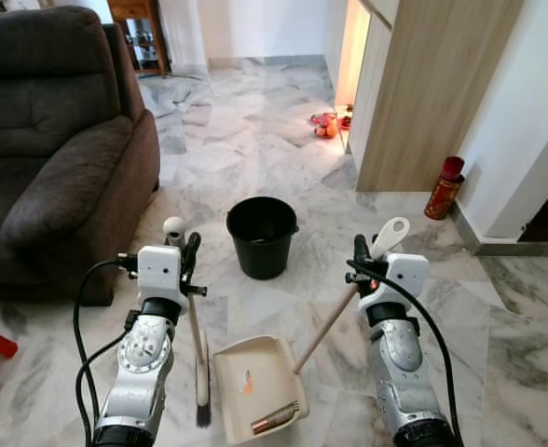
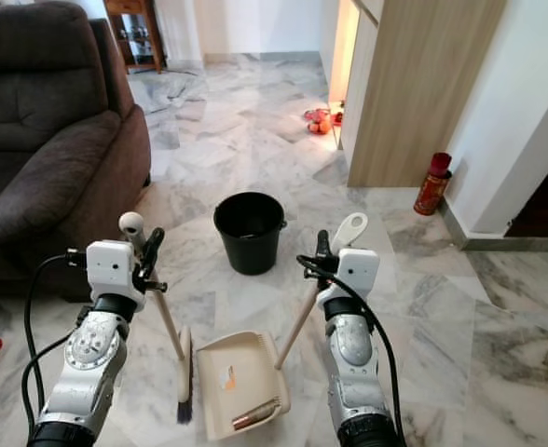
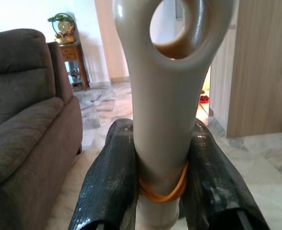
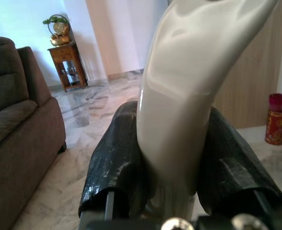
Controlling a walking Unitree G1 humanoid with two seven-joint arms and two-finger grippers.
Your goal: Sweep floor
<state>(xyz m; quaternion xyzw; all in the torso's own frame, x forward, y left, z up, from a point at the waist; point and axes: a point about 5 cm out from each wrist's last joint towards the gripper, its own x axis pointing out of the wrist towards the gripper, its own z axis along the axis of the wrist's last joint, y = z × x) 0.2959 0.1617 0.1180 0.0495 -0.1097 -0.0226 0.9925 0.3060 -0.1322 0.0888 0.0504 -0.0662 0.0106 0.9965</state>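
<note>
The left hand [image 1: 183, 250], left of centre in the head views, is closed on the grey handle of a brush [image 1: 199, 372]. The left wrist view shows its two black fingers [image 3: 110, 177] pressed on either side of the handle, just below the ring end, with an orange rubber band [image 3: 162, 190] round the handle between them. The brush runs down from the hand to dark bristles touching the marble floor [image 1: 255, 149] at the bottom of the frame, just left of the dustpan.

The right hand [image 1: 360, 256], right of centre, grips the long handle of the dustpan [image 1: 255, 382]. In the right wrist view its fingers [image 4: 117, 163] clamp the pale handle from both sides. The handle slants down and to the left to the beige pan, which sits on the floor low in the centre. In the pan lie a small orange scrap [image 1: 247, 382] and, at its lower right lip, a brownish cylindrical thing [image 1: 276, 418], possibly a cork or a wrapper; it is too small to tell.

A black bucket [image 1: 261, 236] stands upright on the floor in the centre, beyond both hands and apart from the pan. A brown sofa [image 1: 50, 140] takes the upper left. A wood-faced cabinet [image 1: 423, 93] stands at upper right, with a red can [image 1: 444, 188] on the floor beside it.
</note>
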